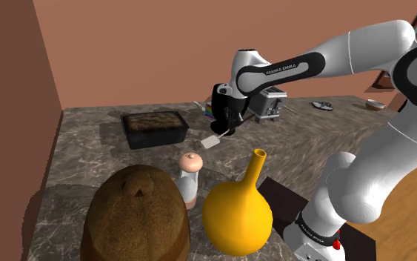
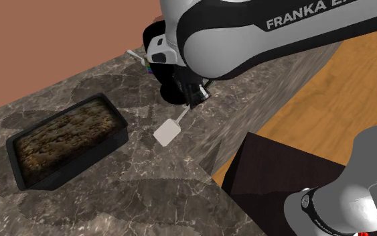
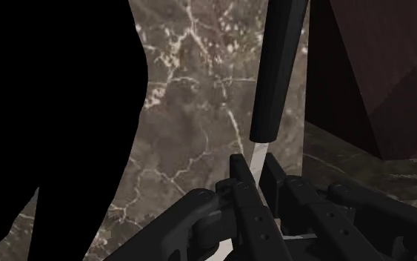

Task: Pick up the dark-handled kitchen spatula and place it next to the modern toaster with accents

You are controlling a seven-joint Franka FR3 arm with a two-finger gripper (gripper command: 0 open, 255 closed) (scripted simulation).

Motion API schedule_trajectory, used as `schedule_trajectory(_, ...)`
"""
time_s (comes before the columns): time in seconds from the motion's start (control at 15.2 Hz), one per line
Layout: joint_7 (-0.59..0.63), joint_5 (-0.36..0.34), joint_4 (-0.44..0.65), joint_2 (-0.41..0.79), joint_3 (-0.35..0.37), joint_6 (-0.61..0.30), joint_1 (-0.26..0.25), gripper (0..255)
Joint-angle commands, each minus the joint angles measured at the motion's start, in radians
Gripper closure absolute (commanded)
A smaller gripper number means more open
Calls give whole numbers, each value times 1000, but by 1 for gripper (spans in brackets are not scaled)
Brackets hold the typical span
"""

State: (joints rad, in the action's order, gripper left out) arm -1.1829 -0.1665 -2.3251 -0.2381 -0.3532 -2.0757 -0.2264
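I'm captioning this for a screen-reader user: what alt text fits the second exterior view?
The black two-finger hand of a white robot arm clasps a spatula with a flat white blade over a dark veined marble counter. A black rectangular pan of brown crumbly food sits to the view's left of it.

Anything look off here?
Only the grip: the gripper is shut on the spatula at its thin pale neck, not its dark handle, so it hangs slanted, blade lowest. Nothing spilled or damaged.

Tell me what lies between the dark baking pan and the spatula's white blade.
That stretch is bare. In the second exterior view, plain marble countertop runs between the baking pan and the blade of the spatula.
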Motion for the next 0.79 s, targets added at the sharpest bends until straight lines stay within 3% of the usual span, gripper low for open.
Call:
schedule_trajectory(0.0,0,0,24,-8,3,30,-1,255)
schedule_trajectory(0.73,-3,1,137,-48,17,183,-3,255)
